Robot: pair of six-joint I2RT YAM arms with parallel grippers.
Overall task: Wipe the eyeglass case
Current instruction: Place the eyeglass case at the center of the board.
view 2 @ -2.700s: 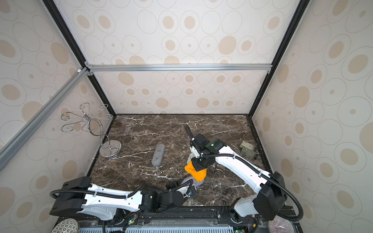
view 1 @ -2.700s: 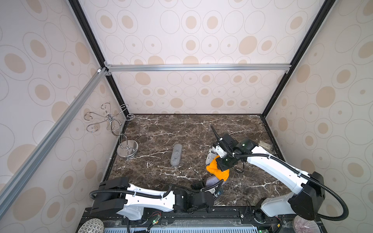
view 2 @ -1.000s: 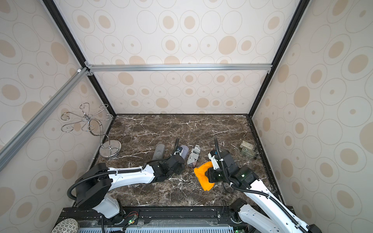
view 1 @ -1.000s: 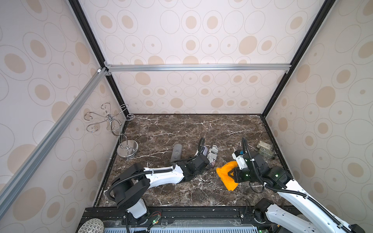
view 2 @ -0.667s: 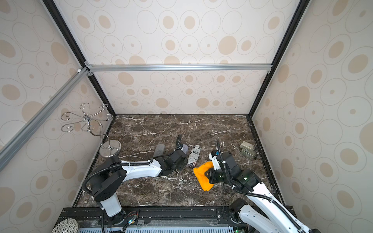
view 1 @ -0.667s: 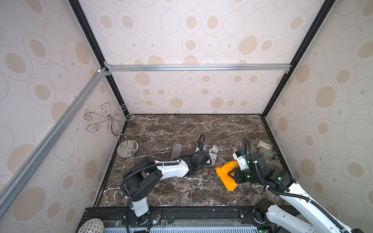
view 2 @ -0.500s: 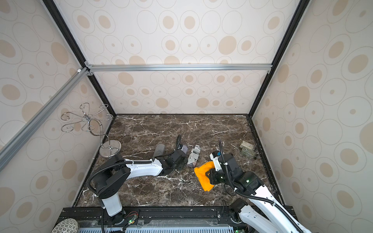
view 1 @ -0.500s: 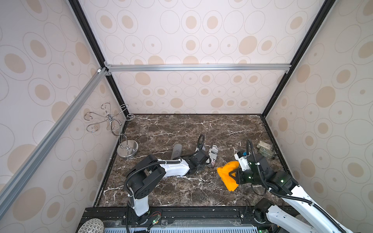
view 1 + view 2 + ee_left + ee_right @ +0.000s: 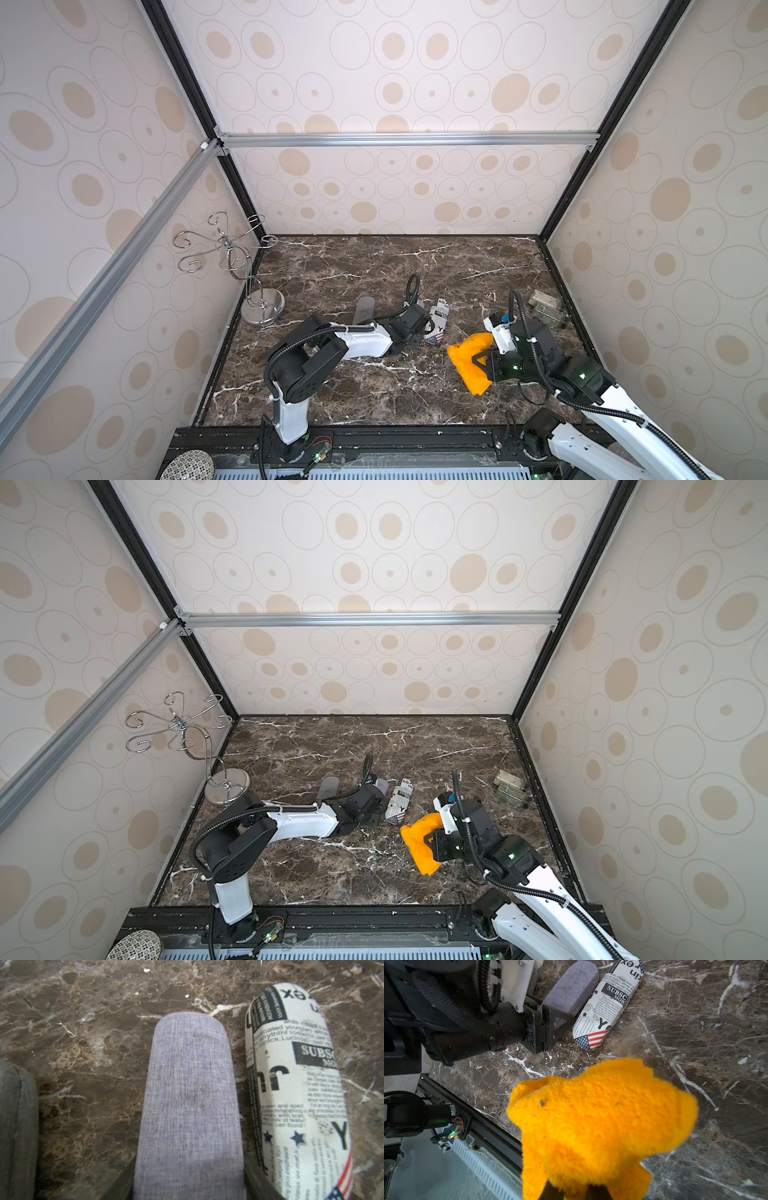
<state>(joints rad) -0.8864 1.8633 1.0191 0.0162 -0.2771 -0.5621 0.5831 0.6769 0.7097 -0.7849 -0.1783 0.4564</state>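
Newsprint case (image 9: 297,1093) just beside lilac case (image 9: 191,1105).

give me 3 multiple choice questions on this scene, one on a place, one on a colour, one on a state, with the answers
1. Where is the newsprint case?
A. held up in the air
B. on the table, alongside the lilac case
C. stacked on the lilac case

2. What colour is the cloth?
A. blue
B. orange
C. white

3. How is the left pincer?
A. open, holding nothing
B. shut on the cloth
C. shut on the lilac case

Answers
1 B: the left wrist view shows both cases lying side by side on the marble.
2 B: it is bright orange in every view that shows it.
3 C: the right wrist view shows it clamped on one end of the lilac case.
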